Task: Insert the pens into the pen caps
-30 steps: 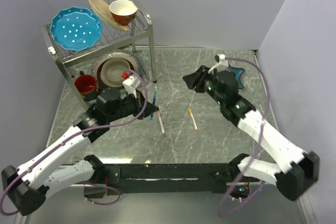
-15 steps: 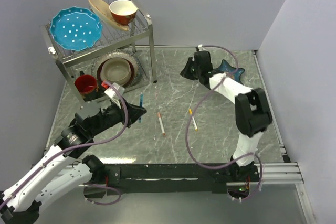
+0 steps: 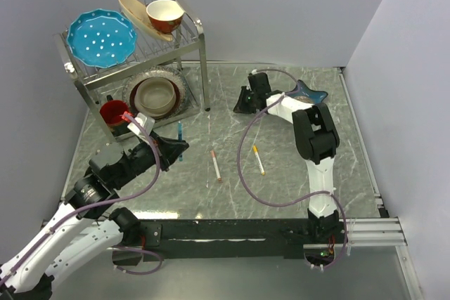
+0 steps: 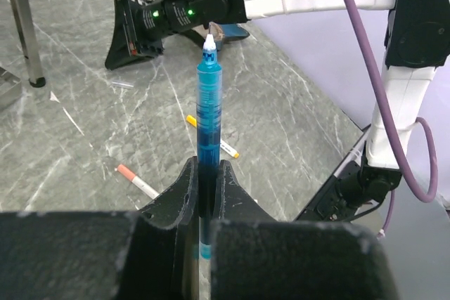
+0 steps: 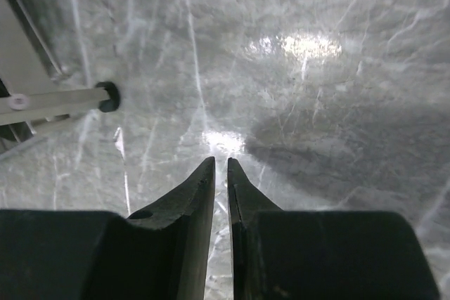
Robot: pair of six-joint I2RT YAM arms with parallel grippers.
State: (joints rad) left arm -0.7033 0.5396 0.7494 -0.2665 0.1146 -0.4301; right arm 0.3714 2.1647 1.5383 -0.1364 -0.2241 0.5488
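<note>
My left gripper [image 3: 181,147] [image 4: 207,166] is shut on the light blue pen [image 4: 208,103] [image 3: 180,131], which stands up from the jaws with its white tip on top. A white pen with a pinkish-red end [image 3: 215,164] [image 4: 137,180] and a white pen with an orange end [image 3: 259,160] [image 4: 211,136] lie on the table. My right gripper [image 3: 239,107] [image 5: 220,163] is low over the far middle of the table, its jaws a thin slit apart with nothing between them. A small clear pen cap [image 4: 123,84] lies just beside its tips.
The dish rack [image 3: 200,40] holding plates and bowls stands at the back left, its leg [image 5: 105,96] [image 4: 31,79] close to my right gripper. A blue star-shaped dish [image 3: 313,96] sits at the back right. The right arm's purple cable [image 3: 246,166] loops above the orange pen.
The right arm has stretched toward the back middle of the table, and its jaws have narrowed. The left arm has drawn back to the left, still carrying the blue pen.
</note>
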